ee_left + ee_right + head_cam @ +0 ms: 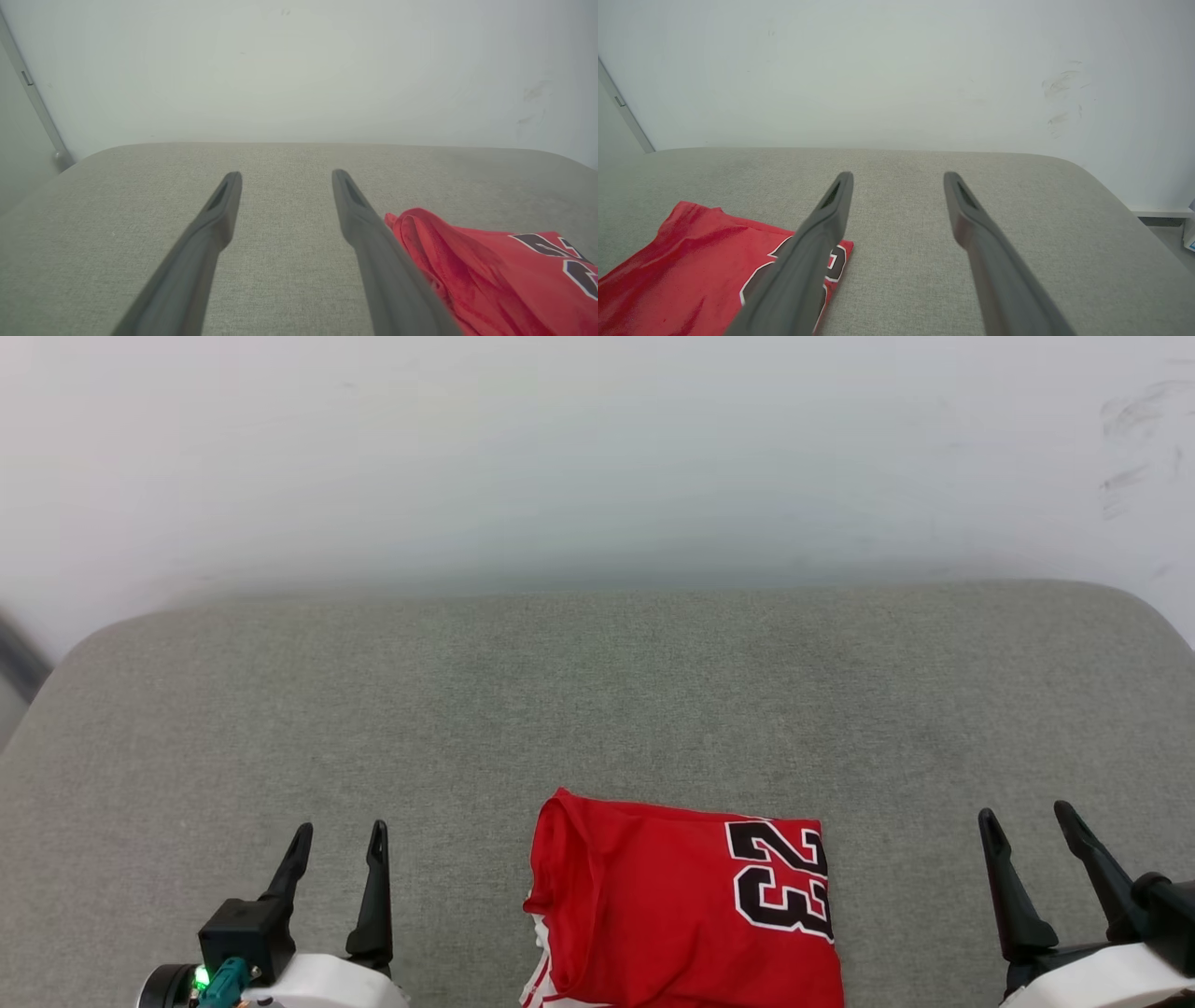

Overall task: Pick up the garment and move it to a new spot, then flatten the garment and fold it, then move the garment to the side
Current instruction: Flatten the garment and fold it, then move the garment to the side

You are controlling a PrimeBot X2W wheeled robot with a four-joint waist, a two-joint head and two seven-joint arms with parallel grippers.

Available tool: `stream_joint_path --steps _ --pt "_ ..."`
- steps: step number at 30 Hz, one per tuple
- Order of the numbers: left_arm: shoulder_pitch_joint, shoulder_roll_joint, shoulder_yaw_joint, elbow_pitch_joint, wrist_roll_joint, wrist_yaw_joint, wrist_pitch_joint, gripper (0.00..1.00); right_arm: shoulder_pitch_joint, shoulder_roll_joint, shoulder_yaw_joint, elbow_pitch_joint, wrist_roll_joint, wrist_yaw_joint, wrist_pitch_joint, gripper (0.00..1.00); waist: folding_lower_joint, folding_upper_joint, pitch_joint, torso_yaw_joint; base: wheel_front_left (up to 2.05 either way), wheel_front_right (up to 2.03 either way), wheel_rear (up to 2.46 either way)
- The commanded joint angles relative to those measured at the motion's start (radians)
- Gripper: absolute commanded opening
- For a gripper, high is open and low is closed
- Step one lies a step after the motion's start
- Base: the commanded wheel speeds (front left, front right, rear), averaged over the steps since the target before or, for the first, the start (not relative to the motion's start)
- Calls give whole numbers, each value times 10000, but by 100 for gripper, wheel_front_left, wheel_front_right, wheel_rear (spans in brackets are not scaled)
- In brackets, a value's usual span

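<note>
The folded garment (pixel 653 905) (23 showing) lies on the grey surface (pixel 597 709) between left pincer (pixel 341 829) and right pincer (pixel 1025 812), both spread wide, empty.

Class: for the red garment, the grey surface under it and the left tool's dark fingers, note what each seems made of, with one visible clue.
Garment: thin soft fabric, slight sheen; it creases and folds limply.
Grey surface: woven upholstery cloth, matte, probably padded; fine speckled weave, rounded corners.
Left tool's fingers: likely moulded plastic or rubber, matte dark grey; smooth, slotted tips.
</note>
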Motion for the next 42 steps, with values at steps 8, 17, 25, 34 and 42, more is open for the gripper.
stream_joint_path --steps 8,17,25,34,42 --pt "164 -58 125 82 12 1 -61 100 89 141 -54 -356 -139 -4 238 100 1 0 114 -100 0 0 0" --pt "279 -173 516 -69 -62 114 -78 100 -135 -95 -639 -84 862 -6 1105 100 1 0 205 -273 0 0 0" --pt "232 -439 929 -303 66 42 -71 100 -462 -1110 -2177 1776 2775 -4 3215 100 1 0 285 -37 0 0 0" --pt "-26 -828 1213 -341 349 -184 -64 100 -935 -894 -2122 3341 4900 -3 7072 100 1 0 678 627 0 0 0" --pt "-487 -1106 1390 -340 683 -505 -65 100 -1727 499 -1820 3373 7436 -3 9035 100 1 0 1405 1210 0 0 0"
